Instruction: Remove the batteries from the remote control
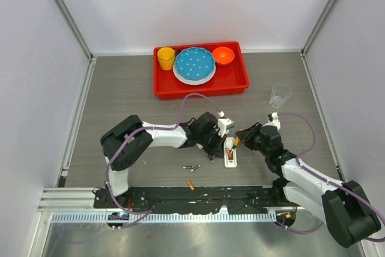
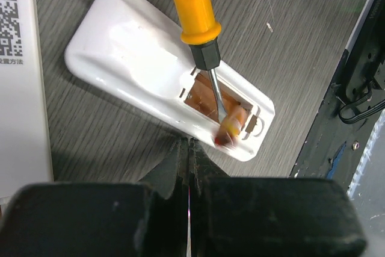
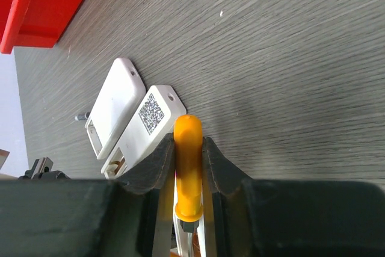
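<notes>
The right gripper pinches the orange handle of the screwdriver. Its blade reaches into the open bay of the remote control against an orange battery that seems half lifted, though it is blurred, and the left gripper is pressed together on nothing just beside the remote. Only the left wrist view shows that bay clearly and only the top view shows loose batteries out on the table, so I judge the unloading mostly done, this cell remaining.
</notes>
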`<action>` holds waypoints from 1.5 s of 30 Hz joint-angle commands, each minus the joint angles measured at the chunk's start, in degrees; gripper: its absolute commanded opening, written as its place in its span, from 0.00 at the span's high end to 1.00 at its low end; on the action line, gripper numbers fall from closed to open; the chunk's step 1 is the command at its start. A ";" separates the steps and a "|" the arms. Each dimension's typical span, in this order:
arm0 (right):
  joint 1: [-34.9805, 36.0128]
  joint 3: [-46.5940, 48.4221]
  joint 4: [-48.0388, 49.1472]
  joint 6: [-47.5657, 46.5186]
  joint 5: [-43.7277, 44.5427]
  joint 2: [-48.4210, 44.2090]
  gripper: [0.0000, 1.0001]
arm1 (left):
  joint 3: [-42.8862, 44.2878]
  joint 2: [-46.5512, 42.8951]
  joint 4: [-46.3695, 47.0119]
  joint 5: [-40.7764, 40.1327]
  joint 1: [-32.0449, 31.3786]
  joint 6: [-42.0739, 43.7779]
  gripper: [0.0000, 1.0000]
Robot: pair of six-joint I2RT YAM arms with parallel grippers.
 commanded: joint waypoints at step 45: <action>-0.37 12.52 -9.91 -13.07 -8.00 -7.31 0.99 | -12.75 -28.51 6.56 -12.53 4.02 -7.76 0.20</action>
